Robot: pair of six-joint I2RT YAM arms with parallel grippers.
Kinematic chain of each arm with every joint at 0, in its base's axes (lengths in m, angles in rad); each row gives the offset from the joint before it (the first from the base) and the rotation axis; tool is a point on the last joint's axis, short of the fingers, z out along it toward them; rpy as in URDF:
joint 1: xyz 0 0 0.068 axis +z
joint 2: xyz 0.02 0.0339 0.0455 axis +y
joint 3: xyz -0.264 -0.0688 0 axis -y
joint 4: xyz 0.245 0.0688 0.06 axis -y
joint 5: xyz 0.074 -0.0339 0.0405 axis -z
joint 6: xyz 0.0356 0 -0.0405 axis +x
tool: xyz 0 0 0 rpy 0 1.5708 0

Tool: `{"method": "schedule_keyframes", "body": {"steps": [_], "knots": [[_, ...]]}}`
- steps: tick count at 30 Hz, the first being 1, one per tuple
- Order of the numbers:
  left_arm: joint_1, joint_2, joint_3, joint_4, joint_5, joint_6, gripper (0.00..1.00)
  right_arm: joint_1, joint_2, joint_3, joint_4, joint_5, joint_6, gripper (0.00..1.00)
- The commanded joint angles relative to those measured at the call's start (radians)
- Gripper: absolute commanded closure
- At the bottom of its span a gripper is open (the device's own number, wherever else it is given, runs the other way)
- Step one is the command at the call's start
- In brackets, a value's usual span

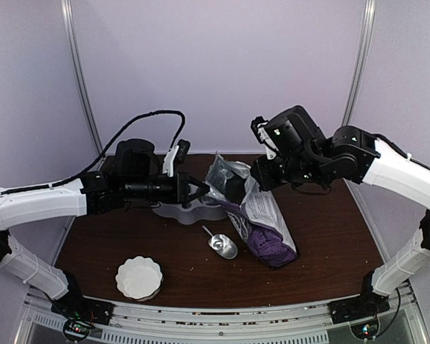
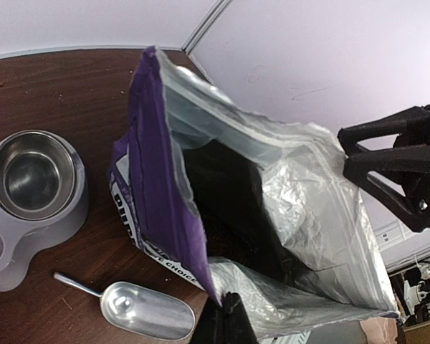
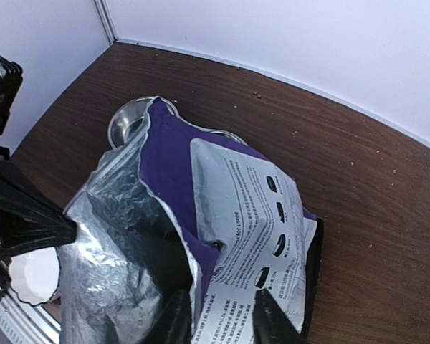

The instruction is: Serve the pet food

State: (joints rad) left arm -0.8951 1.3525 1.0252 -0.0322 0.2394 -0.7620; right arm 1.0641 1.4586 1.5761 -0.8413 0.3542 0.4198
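Left tool (image 2: 226,315) pinches bag (image 2: 287,193) rim beside scoop (image 2: 147,309)

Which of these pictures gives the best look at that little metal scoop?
The left wrist view: the metal scoop lies large and close, hollow up, beside the bag. The top view shows it whole but small. The right wrist view misses it.

Light: soft and even; no hard shadows; picture slightly dim
Glare: bag (image 2: 308,193) foil shines above the left gripper (image 2: 226,315) jaws; scoop (image 2: 147,309) gleams left of them
Shadow: bag mouth black just beyond those jaws
Blur: right gripper (image 3: 224,317) fingers soft-edged
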Motion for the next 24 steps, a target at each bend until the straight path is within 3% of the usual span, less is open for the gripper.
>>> {"method": "schedule_keyframes", "body": {"steps": [1,9,14,20,24], "knots": [[0.009,0.011,0.045,0.005,0.033,0.073,1.00,-0.008,0.006,0.067,-0.012,-0.075,-0.042,0.64],[0.009,0.017,0.050,0.010,0.041,0.078,1.00,-0.009,0.109,0.181,-0.051,-0.105,-0.085,0.51],[0.008,0.016,0.048,0.012,0.041,0.077,1.00,-0.009,0.170,0.228,-0.092,-0.050,-0.092,0.54],[0.008,0.016,0.043,0.006,0.029,0.078,1.00,-0.013,0.214,0.256,-0.156,0.073,-0.080,0.70],[0.008,0.021,0.044,0.000,0.014,0.079,1.00,-0.030,0.219,0.255,-0.172,0.084,-0.079,1.00]]}}
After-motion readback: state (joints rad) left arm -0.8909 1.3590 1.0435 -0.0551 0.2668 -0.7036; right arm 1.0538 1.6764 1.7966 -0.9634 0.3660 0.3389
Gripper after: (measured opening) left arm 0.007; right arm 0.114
